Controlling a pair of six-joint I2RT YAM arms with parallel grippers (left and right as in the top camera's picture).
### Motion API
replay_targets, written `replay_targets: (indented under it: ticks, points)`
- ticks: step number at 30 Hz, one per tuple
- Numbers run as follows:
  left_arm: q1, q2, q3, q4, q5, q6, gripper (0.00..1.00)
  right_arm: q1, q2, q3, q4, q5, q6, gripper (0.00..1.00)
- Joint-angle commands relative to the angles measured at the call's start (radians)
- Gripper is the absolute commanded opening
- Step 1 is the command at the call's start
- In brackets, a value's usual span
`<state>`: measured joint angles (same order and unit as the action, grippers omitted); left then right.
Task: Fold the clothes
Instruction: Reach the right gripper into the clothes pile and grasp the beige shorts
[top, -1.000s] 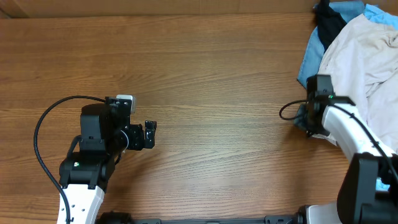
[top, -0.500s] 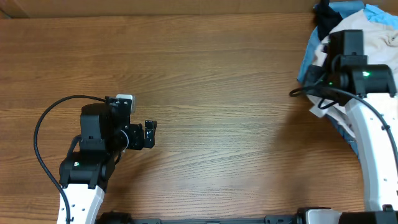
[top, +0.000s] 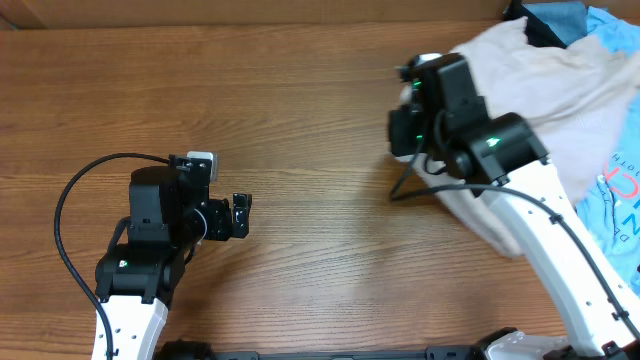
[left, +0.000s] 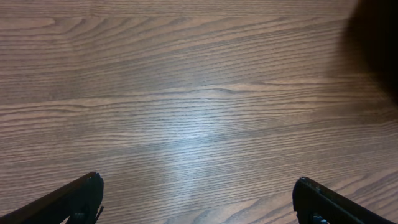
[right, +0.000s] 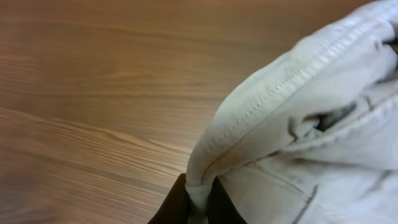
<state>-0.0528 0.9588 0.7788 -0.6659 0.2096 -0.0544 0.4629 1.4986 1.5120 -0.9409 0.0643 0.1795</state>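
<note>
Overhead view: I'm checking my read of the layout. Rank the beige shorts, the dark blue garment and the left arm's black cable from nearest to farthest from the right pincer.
1. Beige shorts: gripped in the right pincer.
2. Dark blue garment: top right corner.
3. Black cable: far left.

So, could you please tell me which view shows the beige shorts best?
Overhead: most of the shorts shows, heaped at the right of the table. Right wrist shows only a close-up of the fabric pinched in the right claw; left wrist shows none.
</note>
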Motion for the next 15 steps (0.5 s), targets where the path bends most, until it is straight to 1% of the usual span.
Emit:
replay_targets:
  ticks: [1,9,15]
  points:
    - [-0.005,0.002,0.025,-0.001,0.023,-0.022,1.0,0.055,0.02,0.027,0.061,-0.029,0.052,0.04]
    - [-0.005,0.002,0.025,-0.002,0.027,-0.022,1.0,0.138,0.158,0.027,0.193,-0.093,0.056,0.04]
    - [-0.005,0.002,0.025,-0.003,0.028,-0.022,1.0,0.195,0.296,0.027,0.432,-0.098,0.056,0.04]
